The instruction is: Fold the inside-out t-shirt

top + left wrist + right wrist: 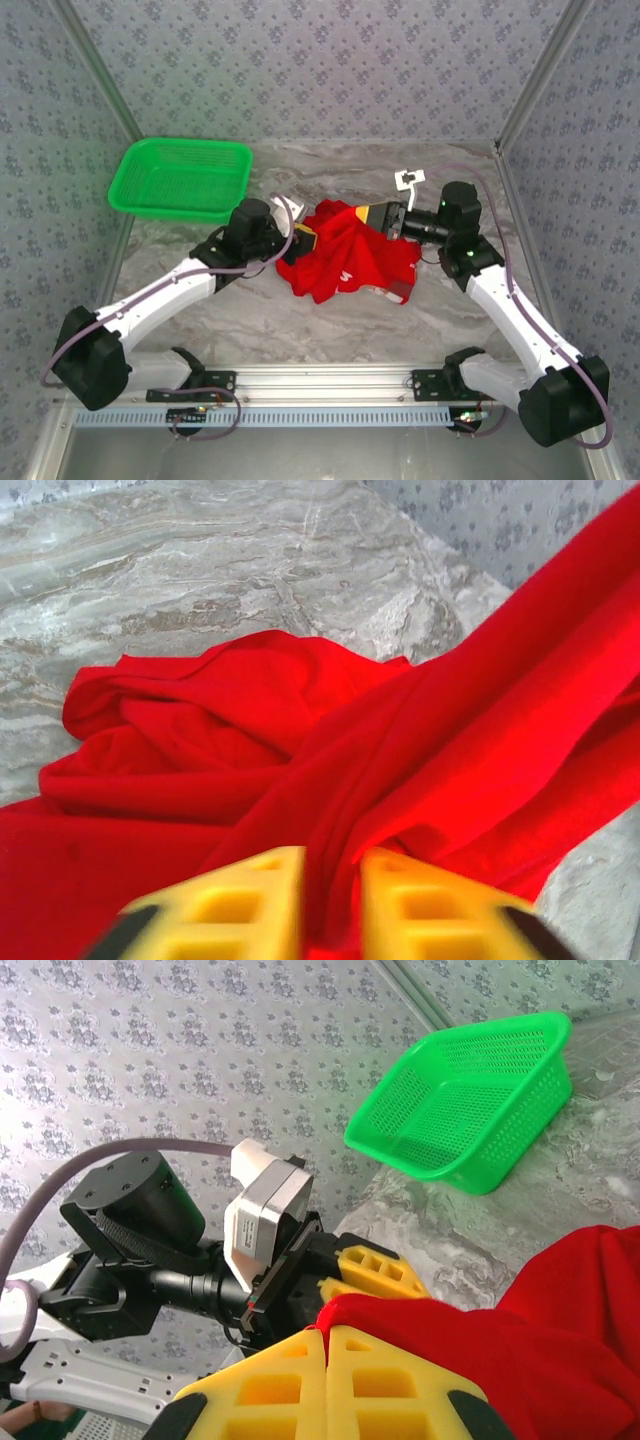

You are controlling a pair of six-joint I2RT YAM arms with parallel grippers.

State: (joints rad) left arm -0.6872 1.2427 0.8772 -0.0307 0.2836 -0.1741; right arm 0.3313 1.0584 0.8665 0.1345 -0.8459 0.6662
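Observation:
The inside-out t-shirt (pixel 345 258) lies as a crumpled bright red heap in the middle of the marble table (pixel 300 330). My left gripper (pixel 303 243) is at the heap's left edge. In the left wrist view its yellow fingers (pixel 250 900) stand a little apart, with a fold of the red t-shirt (pixel 420 750) running through the gap at the left gripper (pixel 332 858). My right gripper (pixel 375 218) is at the heap's far right top. Seen from the right wrist, the right gripper (pixel 326 1328) is shut, with a red edge of the t-shirt (pixel 500 1350) pinched at its tips.
A green mesh basket (pixel 185 146) stands at the back left of the table; the right wrist view has the basket (pixel 470 1110) beyond the left arm's wrist (pixel 200 1260). Patterned walls close in the back and both sides. Bare marble lies in front of the heap.

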